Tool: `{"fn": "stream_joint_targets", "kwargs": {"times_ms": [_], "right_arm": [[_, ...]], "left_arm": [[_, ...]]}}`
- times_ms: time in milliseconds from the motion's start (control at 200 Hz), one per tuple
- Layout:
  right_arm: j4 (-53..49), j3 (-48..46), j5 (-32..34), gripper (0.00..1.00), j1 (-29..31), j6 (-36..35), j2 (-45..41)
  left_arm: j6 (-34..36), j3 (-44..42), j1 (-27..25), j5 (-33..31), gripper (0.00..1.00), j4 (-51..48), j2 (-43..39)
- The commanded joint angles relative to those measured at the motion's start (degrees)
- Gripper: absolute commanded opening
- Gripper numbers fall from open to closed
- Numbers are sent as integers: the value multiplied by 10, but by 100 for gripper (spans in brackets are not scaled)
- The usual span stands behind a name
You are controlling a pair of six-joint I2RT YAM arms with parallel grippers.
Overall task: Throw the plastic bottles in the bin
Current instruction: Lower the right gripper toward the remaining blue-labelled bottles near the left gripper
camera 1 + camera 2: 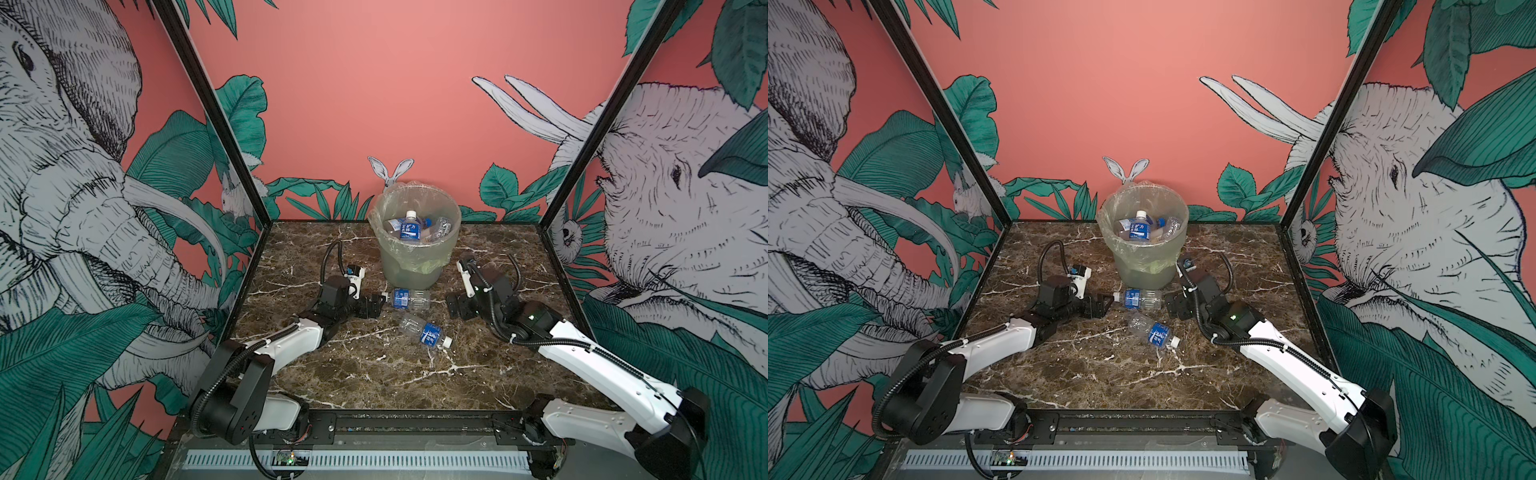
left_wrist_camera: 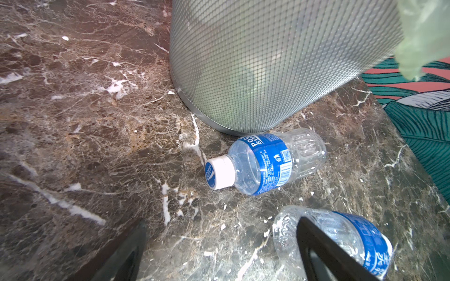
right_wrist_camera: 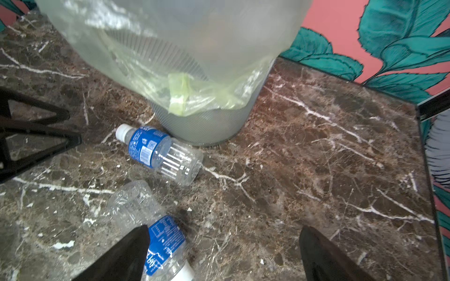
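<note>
Brown marble table bears the bin holding bottles; two loose bottles lie between left claw and right claw, both spread apart and empty

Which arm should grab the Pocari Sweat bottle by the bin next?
Probably left. The left gripper, open, faces the Pocari Sweat bottle cap-first and close; the right gripper, also open, points mostly past it.

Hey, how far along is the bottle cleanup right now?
Done: several plastic bottles lie inside the bag-lined translucent grey-green bin. In hand: nothing; the left gripper and right gripper are both open, empty. Left: two clear blue-labelled bottles on the marble tabletop, one beside the bin's base, one nearer the front.
</note>
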Motion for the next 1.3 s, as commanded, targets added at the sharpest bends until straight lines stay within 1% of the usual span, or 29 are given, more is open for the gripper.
{"fn": "stream_joint_targets", "kwargs": {"times_ms": [0,235,405,640,920,1145,1265,1295], "right_arm": [[24,-14,-16,97,22,13,6],[34,-15,-4,97,80,2,71],[41,-7,5,97,106,-2,121],[50,-4,-12,97,113,-17,167],[65,9,-35,97,113,-29,223],[72,25,-60,95,114,-32,266],[74,28,-70,94,114,-33,274],[75,29,-72,94,115,-33,291]], "left_arm": [[7,-4,2,1,96,4,-17],[6,-4,0,25,96,17,-11],[17,1,-12,30,96,15,-11],[31,10,-27,20,96,4,-7],[42,22,-39,25,96,-6,6],[42,25,-40,66,97,11,14],[40,24,-41,82,97,20,12],[40,23,-41,85,97,22,11]]}}
